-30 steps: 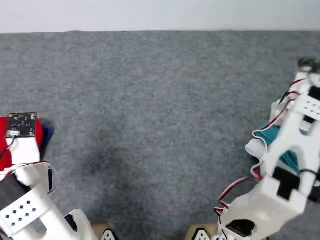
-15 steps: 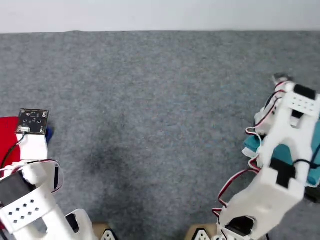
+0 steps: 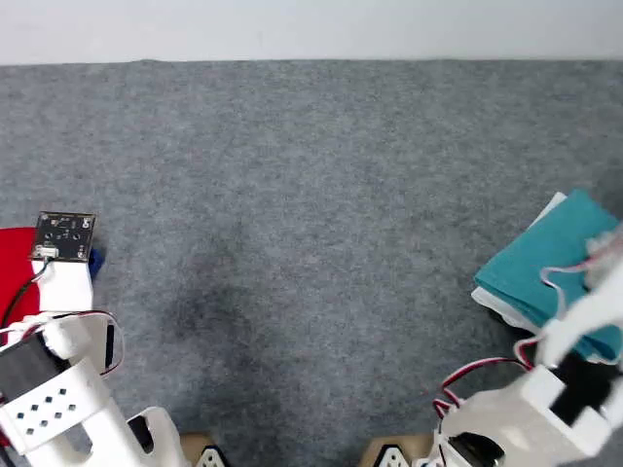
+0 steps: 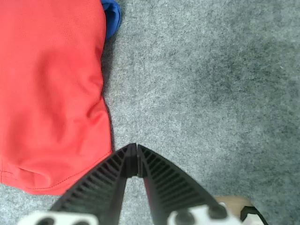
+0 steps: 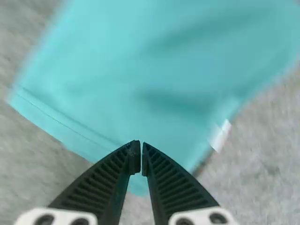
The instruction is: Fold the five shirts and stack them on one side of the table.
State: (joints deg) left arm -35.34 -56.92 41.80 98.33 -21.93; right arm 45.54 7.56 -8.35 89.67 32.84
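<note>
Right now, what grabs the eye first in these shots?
The folded teal shirt at the right edge of the grey table, with white cloth peeking from under it. Opposite, a red shirt lies at the left edge, a blue scrap showing beyond it. Each wrist view shows its gripper shut: the left gripper beside the red shirt, the right gripper above the teal one.

the tabletop wears a grey felt-like covering — matt, fuzzy, faintly mottled. the red shirt is a fine-knit cloth, smooth with a soft sheen; the teal shirt looks like smooth matt cloth with a stitched hem. the left pincer and right pincer are black plastic, ribbed and matt — the arm shells white plastic, lightly glossy.
</note>
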